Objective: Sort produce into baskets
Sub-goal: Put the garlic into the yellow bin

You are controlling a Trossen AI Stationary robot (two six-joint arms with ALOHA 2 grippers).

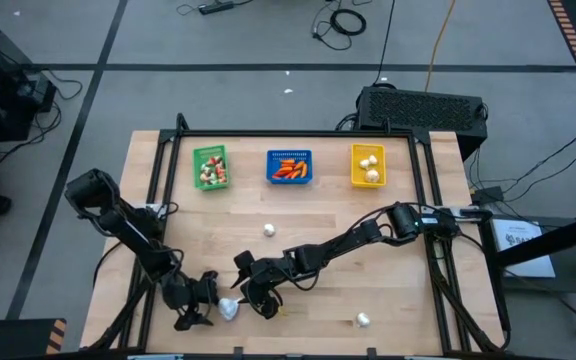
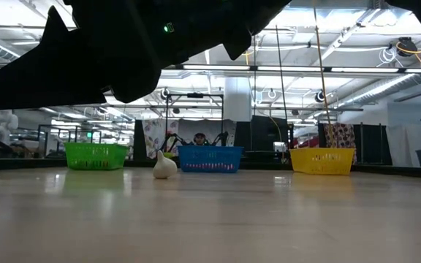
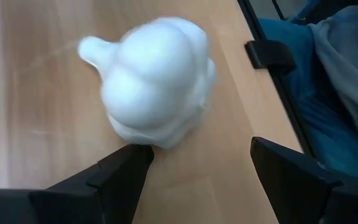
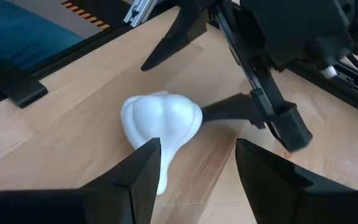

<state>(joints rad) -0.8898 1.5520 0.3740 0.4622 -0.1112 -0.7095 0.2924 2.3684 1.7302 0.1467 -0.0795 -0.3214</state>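
Observation:
A white garlic bulb [image 1: 228, 308] lies on its side on the wooden table near the front edge. My left gripper [image 1: 208, 303] is open on its left, with one finger at the bulb. My right gripper [image 1: 253, 300] is open on its right, and the bulb [image 4: 160, 118] lies just ahead of its fingers. Two more white bulbs lie loose, one mid-table [image 1: 268, 230] and one at the front right [image 1: 364, 319]. At the far side stand the green basket [image 1: 196, 166], the blue basket [image 1: 289, 153] and the yellow basket [image 1: 354, 165], each holding produce. My left gripper touches the bulb's rounded side [image 4: 194, 118] with the tip of one finger [image 4: 222, 112]. It comes slanting down from the table's left, and the other finger [image 4: 166, 43] stands clear. The bulb rests on the table. My right gripper has one finger [image 4: 145, 165] close beside the bulb's stem end. I cannot tell whether it touches.
A black box [image 1: 423, 105] stands beyond the table's far right corner. A black rail [image 3: 272, 56] runs along the near edge, with a person's blue and grey clothing [image 3: 334, 87] just behind it. Bare wood lies between the baskets and the grippers.

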